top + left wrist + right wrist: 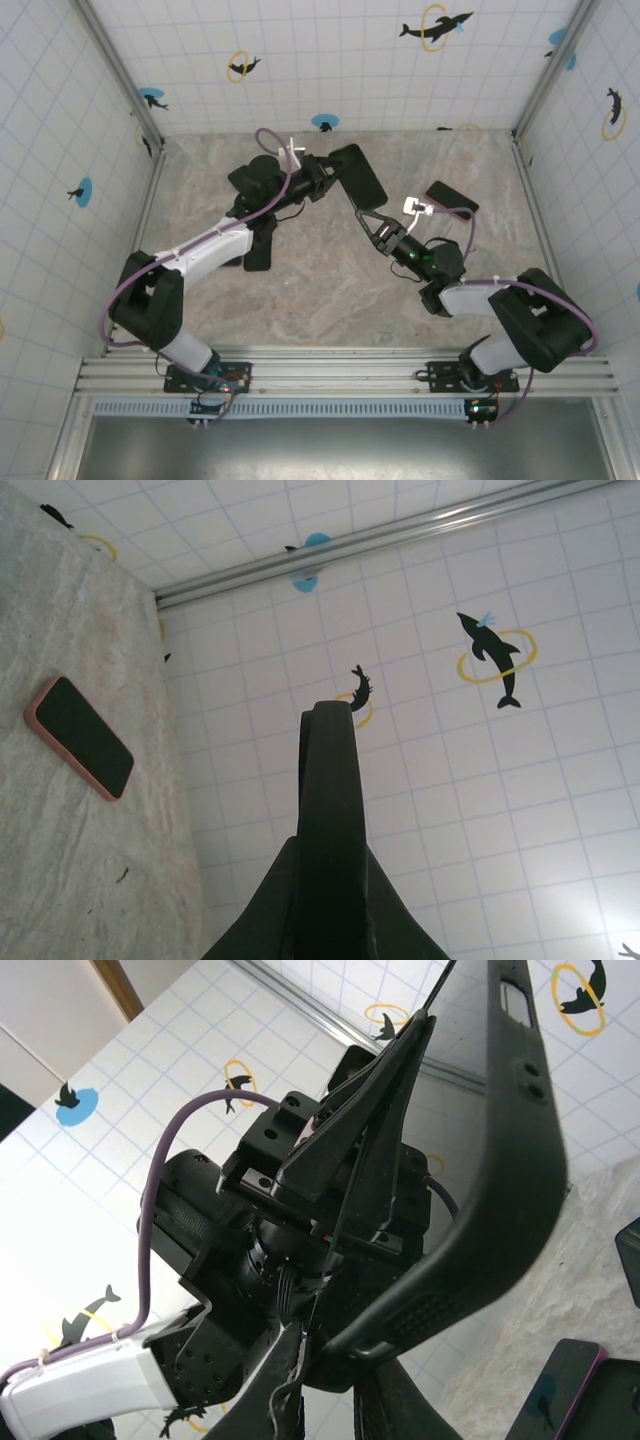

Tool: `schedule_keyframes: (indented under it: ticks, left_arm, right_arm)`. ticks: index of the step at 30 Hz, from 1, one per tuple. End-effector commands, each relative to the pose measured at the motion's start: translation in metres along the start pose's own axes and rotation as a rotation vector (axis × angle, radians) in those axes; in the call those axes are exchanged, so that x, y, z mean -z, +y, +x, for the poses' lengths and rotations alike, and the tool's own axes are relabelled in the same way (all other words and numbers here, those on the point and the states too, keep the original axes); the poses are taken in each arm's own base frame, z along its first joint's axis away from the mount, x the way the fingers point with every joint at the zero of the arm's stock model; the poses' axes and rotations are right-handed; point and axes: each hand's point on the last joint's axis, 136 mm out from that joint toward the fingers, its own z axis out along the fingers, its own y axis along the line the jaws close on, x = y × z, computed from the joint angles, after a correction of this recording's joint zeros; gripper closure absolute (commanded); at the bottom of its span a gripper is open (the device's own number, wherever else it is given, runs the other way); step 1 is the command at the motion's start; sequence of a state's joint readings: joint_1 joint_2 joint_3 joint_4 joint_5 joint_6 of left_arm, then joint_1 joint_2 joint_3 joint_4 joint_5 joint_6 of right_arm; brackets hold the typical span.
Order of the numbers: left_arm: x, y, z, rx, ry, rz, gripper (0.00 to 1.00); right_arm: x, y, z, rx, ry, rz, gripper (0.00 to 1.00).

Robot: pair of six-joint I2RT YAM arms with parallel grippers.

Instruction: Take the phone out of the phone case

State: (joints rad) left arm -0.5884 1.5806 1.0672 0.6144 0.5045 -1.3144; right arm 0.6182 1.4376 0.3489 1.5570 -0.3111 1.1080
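The left gripper (pixel 333 176) is clenching a black phone case (pixel 362 182) by one long edge and holding it aloft, clear of the marble-patterned table (pixel 330 300). Seen from that arm's own wrist camera, the case is standing edge-on as a thin dark blade rising from between the shut fingers. Whether the phone is sitting inside it cannot be told from these angles.

The right gripper (pixel 372 218) is reaching in from the opposite side, its tips meeting the case's lower end. From the right wrist camera, its fingers (pixel 285 1400) are flanking the case's ribbed bottom corner. The case is sweeping up and away from them in a curved band, and the left gripper is pinching it just behind. The views do not settle whether the right jaws are actually biting on that corner or merely bracketing it.

Just beyond the right gripper, on its outer side, a pink-rimmed phone (pixel 450 198) is lying flat and face-up on the table, apart from both grippers. Beneath the left arm, well back from its fingertips, a dark slab (pixel 258 252) is lying on the table. Tiled walls (pixel 300 40) dotted with dolphin stickers are enclosing the workspace on three sides.
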Motion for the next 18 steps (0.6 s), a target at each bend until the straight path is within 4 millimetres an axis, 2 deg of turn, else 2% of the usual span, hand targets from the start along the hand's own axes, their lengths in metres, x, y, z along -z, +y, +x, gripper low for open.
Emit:
schedule_keyframes:
  ticks: [1,10,18]
  left_arm:
    - [0.003,-0.043,0.007,0.005,0.026,0.117,1.00]
    - [0.011,-0.051,0.016,0.021,0.045,0.128,1.00]
    - [0.009,-0.053,0.022,0.034,0.069,0.141,1.00]
  right_arm:
    - [-0.001,-0.012,-0.004,0.094,-0.001,0.043,0.87]
    - [0.003,-0.029,-0.009,0.130,0.010,0.115,0.89]
    - [0.007,-0.032,-0.018,0.146,-0.002,0.135,0.90]
